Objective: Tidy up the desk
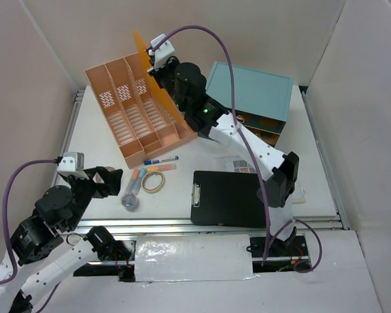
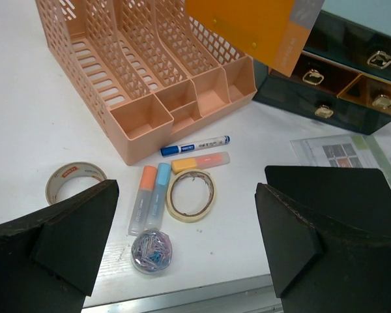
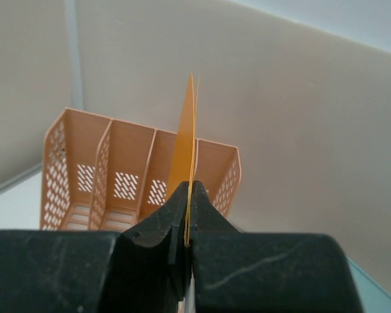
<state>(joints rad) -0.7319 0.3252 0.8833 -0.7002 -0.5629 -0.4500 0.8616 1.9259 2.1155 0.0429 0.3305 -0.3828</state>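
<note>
Worktop [image 1: 94, 140], white and walled in by pale panels, spreads across the whole scene with clutter gathered toward its near middle. Over at the near-left corner the left tool [image 1: 112, 181] is held well up with its two dark fingers spread well apart and nothing between them. From its wrist view a brown-cored tape roll [image 2: 75, 181] lies flat just ahead of the left finger. A small round tub of coloured paper clips [image 2: 151, 251] sits nearest the front rail. Behind it an orange highlighter [image 2: 142, 199] and a blue highlighter [image 2: 158, 195] lie side by side, touching. Just right of them lies a cream masking-tape ring [image 2: 191, 194], with a peach highlighter [image 2: 200, 162] and then a blue-capped marker [image 2: 195, 145] beyond it. The marker lies near the front lip of the pink file organizer [image 1: 133, 107], which stands at an angle at the back left. Over the organizer's right-hand side the right tool [image 3: 188, 222] is pinched tight on the edge of a thin orange folder [image 1: 158, 85], held upright; I cannot tell whether the folder touches the organizer. Near the front, right of centre, a black clipboard [image 1: 228, 195] lies flat. A printed sheet [image 2: 348, 153] shows just behind it, and the teal drawer cabinet [image 1: 251, 88] stands at the back right
</note>
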